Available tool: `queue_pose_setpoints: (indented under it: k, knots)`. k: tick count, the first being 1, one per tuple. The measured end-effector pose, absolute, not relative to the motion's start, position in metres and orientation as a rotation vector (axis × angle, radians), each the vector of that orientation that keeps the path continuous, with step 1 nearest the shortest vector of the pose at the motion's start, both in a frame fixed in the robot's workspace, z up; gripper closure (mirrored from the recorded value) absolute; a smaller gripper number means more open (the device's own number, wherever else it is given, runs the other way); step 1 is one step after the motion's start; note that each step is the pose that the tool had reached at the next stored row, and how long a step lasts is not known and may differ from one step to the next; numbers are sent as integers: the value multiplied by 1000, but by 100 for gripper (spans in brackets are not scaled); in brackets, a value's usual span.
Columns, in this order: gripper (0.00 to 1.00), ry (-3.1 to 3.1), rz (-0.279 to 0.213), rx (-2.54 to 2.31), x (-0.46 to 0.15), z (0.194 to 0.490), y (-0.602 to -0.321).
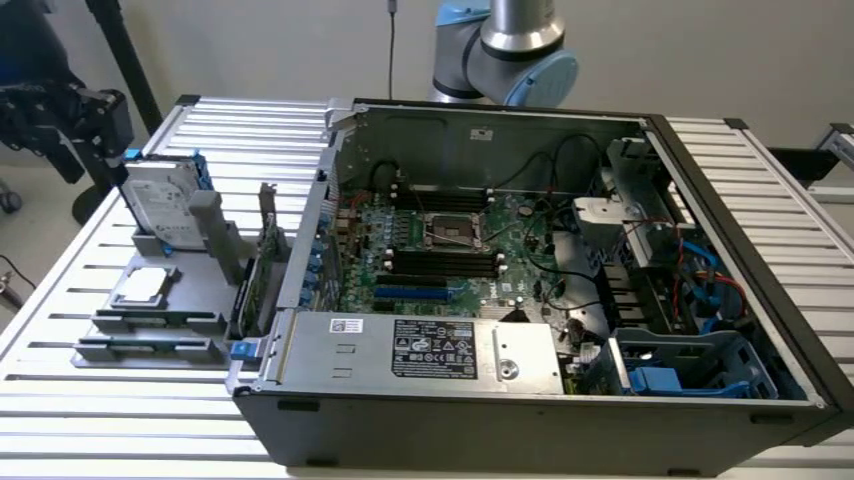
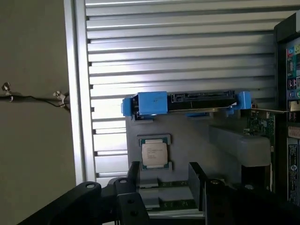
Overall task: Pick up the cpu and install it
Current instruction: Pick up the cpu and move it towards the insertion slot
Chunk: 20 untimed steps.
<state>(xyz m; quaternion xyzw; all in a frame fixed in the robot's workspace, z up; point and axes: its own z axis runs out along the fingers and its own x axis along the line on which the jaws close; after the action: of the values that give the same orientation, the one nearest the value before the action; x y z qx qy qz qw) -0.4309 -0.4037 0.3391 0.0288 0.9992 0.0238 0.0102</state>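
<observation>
Spread apart, my fingers (image 2: 196, 183) hold nothing, poised near the cpu (image 2: 154, 153), which lies flat in its square recess of the grey holder (image 2: 187, 136) on the tabletop (image 2: 164, 56), beside the open computer case (image 1: 534, 430).

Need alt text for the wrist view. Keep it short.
A small square silver-grey cpu lies flat in a grey fixture plate, unheld, just beyond the open fingers of the black gripper. Past it, a hard drive in a blue bracket stands on edge, with the slatted aluminium table behind.
</observation>
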Motion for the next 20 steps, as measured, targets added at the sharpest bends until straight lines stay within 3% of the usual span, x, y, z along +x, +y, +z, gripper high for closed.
queue_pose_setpoints:
  k: [20]
  knots:
    - [44, 3120, 77, -166, -430, 303, -404]
